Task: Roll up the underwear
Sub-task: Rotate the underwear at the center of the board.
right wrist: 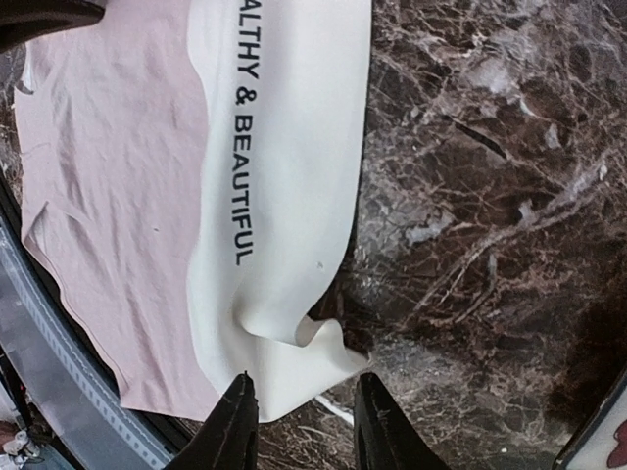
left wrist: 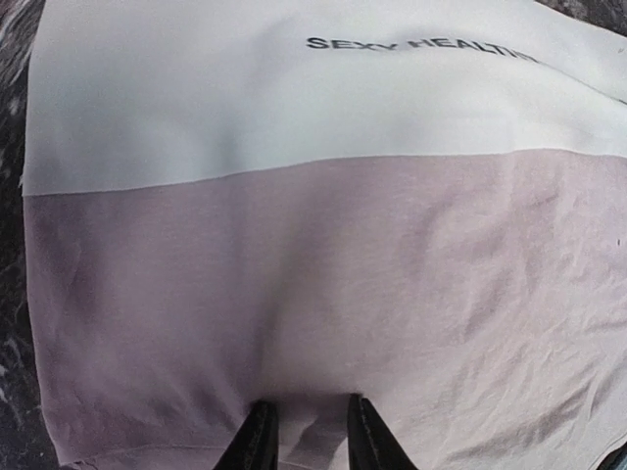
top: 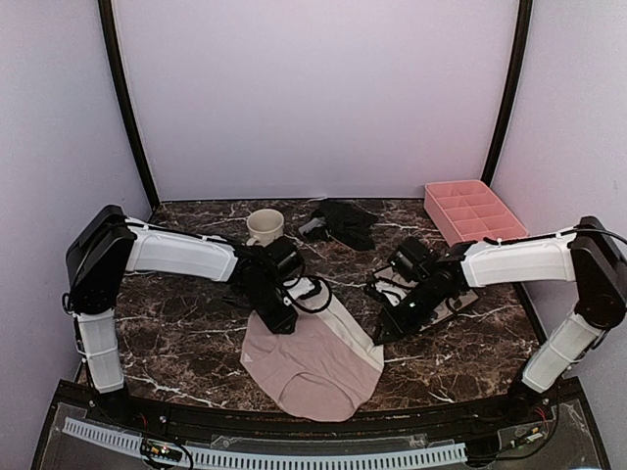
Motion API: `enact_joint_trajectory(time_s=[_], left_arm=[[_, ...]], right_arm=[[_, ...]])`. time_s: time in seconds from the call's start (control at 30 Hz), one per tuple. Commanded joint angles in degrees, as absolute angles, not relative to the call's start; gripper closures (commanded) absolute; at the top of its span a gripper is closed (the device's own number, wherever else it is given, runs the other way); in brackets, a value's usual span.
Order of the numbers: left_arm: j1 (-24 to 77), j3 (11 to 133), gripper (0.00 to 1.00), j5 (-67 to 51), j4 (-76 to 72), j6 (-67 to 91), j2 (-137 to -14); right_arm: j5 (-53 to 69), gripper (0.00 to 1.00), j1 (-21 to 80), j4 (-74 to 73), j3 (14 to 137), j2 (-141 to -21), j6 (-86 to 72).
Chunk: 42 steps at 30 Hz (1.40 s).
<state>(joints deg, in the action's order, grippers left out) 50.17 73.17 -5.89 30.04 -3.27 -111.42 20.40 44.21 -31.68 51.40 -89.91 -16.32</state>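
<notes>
Pink underwear [top: 313,370] lies flat on the tabletop [top: 186,338] near the front edge; the black pair [top: 345,221] sits well apart at the back. The right fingers [right wrist: 240,421] stand spread just beside a puckered waistband [right wrist: 284,147] corner. The left fingers [left wrist: 257,441] are slightly apart over the pink cloth — pinching or not, I cannot tell. The step seems to be flattening; next, one edge must be turned over evenly to start the roll.

The dark brown marbled worktop [top: 186,333] carries several things. The pale pink underwear [top: 309,367] lies spread flat near the front edge, its white waistband turned toward the right, while the black underwear [top: 345,221] sits crumpled at the back. A cream mug [top: 264,226] stands just left of it, and a pink compartment tray [top: 472,210] fills the back right corner.
</notes>
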Motion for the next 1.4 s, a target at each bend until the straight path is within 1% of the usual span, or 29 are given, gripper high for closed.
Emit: enact_joint_trajectory(time_s=[0.0,0.2,0.27,0.47,0.6,0.83,1.13,1.23,1.37], left_arm=[[46.7,69.0,0.73,-1.6,34.9,-4.4,-111.5],[45.5,68.0,0.73,0.6,35.4,-5.0,-109.5],[45.4,67.6,0.7,1.2,34.9,-4.6,-108.1],[45.4,67.8,0.6,-3.3,33.3,-4.0,-101.6],[45.2,67.9,0.57,-3.8,33.7,-2.2,-99.4],[44.6,65.5,0.56,-4.9,34.5,2.3,-97.9],[44.8,60.2,0.56,-12.7,35.0,4.6,-95.7],[46.1,59.2,0.56,-14.6,34.1,4.3,-96.1],[47.7,60.3,0.58,-13.8,32.7,3.7,-99.7]], right_arm=[[20.2,0.65,45.1,-31.0,54.6,-93.5,-13.9],[20.1,0.66,45.3,-31.3,57.0,-95.8,-12.8],[20.8,0.67,45.5,-31.4,58.1,-96.9,-12.4],[22.9,0.71,47.8,-28.9,60.3,-97.8,-13.0],[24.5,0.75,49.2,-26.5,60.2,-100.4,-12.8],[24.6,0.81,49.9,-26.0,55.7,-102.9,-11.7],[27.9,0.87,54.1,-27.8,45.1,-96.1,-14.0],[29.9,0.87,55.4,-27.4,43.9,-94.0,-16.0],[30.4,0.84,55.4,-26.9,45.2,-91.7,-18.5]])
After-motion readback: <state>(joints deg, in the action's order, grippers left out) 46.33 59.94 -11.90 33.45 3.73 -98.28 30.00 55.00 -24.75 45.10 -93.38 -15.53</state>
